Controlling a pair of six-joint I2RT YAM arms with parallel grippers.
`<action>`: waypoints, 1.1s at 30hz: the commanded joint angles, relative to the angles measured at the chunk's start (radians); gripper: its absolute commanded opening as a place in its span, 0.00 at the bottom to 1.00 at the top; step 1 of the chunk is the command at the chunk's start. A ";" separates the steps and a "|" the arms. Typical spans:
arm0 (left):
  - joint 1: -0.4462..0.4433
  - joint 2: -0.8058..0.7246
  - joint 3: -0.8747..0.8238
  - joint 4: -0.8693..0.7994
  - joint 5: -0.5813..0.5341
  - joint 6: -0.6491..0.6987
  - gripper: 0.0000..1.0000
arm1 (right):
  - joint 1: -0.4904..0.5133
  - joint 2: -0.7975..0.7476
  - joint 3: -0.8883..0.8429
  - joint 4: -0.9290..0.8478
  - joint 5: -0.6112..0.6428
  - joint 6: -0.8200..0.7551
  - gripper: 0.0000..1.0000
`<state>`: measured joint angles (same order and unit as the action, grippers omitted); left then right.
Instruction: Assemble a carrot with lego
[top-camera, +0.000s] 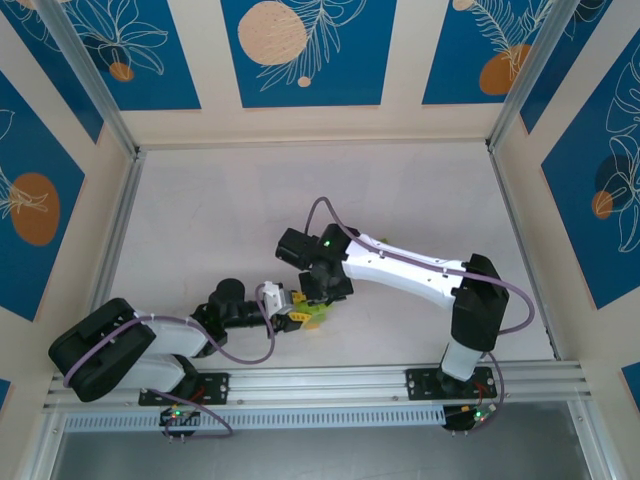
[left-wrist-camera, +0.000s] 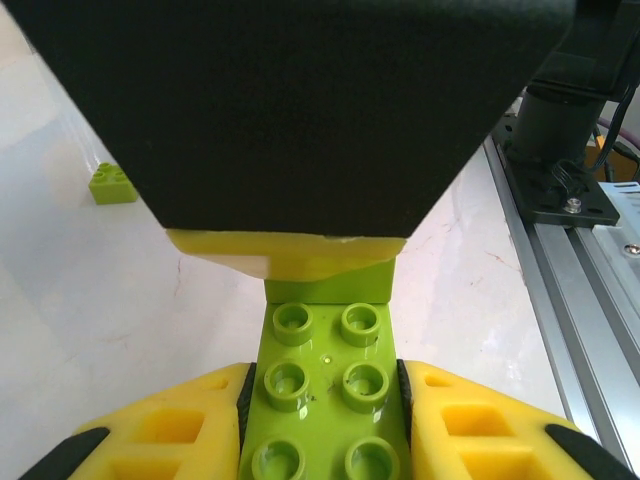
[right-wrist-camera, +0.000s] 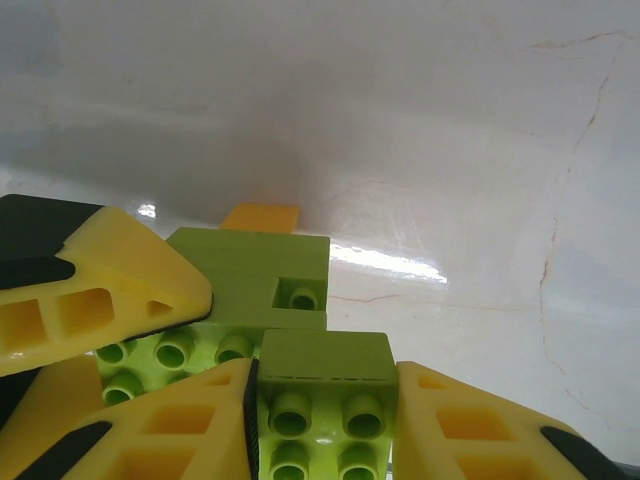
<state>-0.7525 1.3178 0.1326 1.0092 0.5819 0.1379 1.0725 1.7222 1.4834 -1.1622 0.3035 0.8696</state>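
**A:** What is the left gripper (left-wrist-camera: 322, 385) doing?

**B:** It is clenching a long lime-green brick (left-wrist-camera: 325, 335). The brick is lying flat between the jaws with its studs facing the wrist camera.

**A:** And the right gripper (right-wrist-camera: 324, 398)?

**B:** It is grasping a small lime-green brick (right-wrist-camera: 325, 358), pinched squarely between its jaws.

**A:** Is there a carrot in view?

**B:** No. The two grippers are meeting tip to tip. Just ahead of the right jaws and slightly to their left, a lime-green block (right-wrist-camera: 250, 265) is sitting on the long brick. An orange brick (right-wrist-camera: 262, 217) is peeking out beyond it. I cannot tell whether the small brick is pressing onto the long one.

**A:** Is anything lying apart from them?

**B:** A loose lime-green brick (left-wrist-camera: 112, 183) is resting on the white table (left-wrist-camera: 110, 310), well ahead of the left jaws and off to their left.
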 joint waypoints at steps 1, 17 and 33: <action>0.008 0.018 0.017 -0.049 0.010 0.023 0.30 | 0.026 0.083 -0.040 0.004 -0.075 -0.029 0.33; 0.008 0.017 0.016 -0.054 0.007 0.023 0.30 | 0.039 0.099 -0.009 0.012 -0.079 -0.037 0.33; 0.008 0.015 0.017 -0.057 0.006 0.025 0.30 | 0.041 -0.010 0.013 0.074 -0.055 -0.079 0.60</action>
<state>-0.7525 1.3178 0.1368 1.0019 0.5831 0.1406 1.0958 1.7535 1.5051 -1.1622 0.3077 0.8101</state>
